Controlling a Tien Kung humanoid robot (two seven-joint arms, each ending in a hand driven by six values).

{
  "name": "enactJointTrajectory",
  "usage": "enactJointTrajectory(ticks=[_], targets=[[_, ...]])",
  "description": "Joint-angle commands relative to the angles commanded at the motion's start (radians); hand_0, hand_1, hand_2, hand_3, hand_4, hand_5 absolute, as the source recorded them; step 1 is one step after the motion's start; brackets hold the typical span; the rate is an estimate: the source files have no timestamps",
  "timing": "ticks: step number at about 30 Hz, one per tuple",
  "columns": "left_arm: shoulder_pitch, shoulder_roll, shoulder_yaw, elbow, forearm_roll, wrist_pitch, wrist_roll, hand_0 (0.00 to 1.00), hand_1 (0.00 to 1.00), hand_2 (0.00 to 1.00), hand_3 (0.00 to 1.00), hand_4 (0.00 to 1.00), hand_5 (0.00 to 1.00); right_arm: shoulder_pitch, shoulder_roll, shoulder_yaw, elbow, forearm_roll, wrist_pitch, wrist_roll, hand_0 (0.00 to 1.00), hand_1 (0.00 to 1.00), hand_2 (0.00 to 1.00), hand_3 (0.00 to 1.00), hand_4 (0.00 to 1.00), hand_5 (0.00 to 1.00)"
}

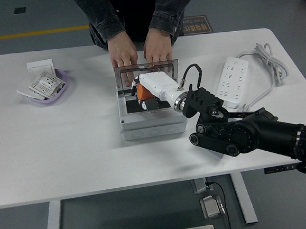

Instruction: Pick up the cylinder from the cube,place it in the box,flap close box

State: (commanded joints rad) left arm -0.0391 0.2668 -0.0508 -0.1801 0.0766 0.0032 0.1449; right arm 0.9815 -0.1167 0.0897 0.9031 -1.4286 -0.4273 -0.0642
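The orange cylinder (147, 92) sits low inside the open grey box (152, 124), at its left side, with the right hand (152, 88) over it. The white hand covers most of it, and whether the fingers grip it or only rest against it cannot be told. The lid (146, 72) stands upright at the box's far edge, and a person's two hands (124, 57) are behind it. A purple dish (59, 90) of cards sits far left, and a power strip (233, 80) with its cord lies right.
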Motion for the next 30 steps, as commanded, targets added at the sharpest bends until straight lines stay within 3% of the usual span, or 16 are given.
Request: enactJointTrajectory(ticks=[1,6,7,18,22,30], targets=[[0.0,0.0,0.021,0.0,-0.019,0.0,-0.003,0.651,0.697,0.596,0.596,0.593,0.179,-0.001,-0.001,0.003,0.0,-0.001,-0.002,-0.001,0.53,0.512,0.604,0.709,0.991,0.585],[-0.002,-0.002,0.046,-0.001,-0.04,-0.001,-0.005,0.651,0.697,0.596,0.596,0.593,0.179,-0.005,-0.006,0.013,-0.001,0.002,-0.007,0.001,0.53,0.512,0.604,0.709,0.991,0.585],[-0.003,-0.003,0.048,-0.001,-0.041,-0.001,-0.006,0.65,0.697,0.596,0.595,0.592,0.178,-0.006,-0.008,0.015,-0.001,0.003,-0.009,0.002,0.689,0.606,0.615,0.709,0.998,0.655],[-0.002,-0.01,0.03,-0.002,-0.015,-0.002,0.002,0.65,0.697,0.593,0.591,0.583,0.176,-0.027,-0.032,0.044,0.019,-0.004,-0.016,0.004,0.7,0.605,0.613,0.696,0.998,0.689],[0.0,-0.015,0.019,-0.002,-0.002,-0.002,0.007,0.65,0.697,0.593,0.591,0.583,0.176,-0.05,-0.071,0.106,0.09,-0.03,-0.005,-0.019,0.7,0.605,0.613,0.696,0.998,0.689],[0.005,-0.02,-0.029,0.0,0.046,-0.003,0.02,0.65,0.697,0.591,0.592,0.578,0.168,-0.097,-0.191,0.267,0.287,-0.082,0.054,-0.08,0.688,0.582,0.605,0.689,0.998,0.701]])
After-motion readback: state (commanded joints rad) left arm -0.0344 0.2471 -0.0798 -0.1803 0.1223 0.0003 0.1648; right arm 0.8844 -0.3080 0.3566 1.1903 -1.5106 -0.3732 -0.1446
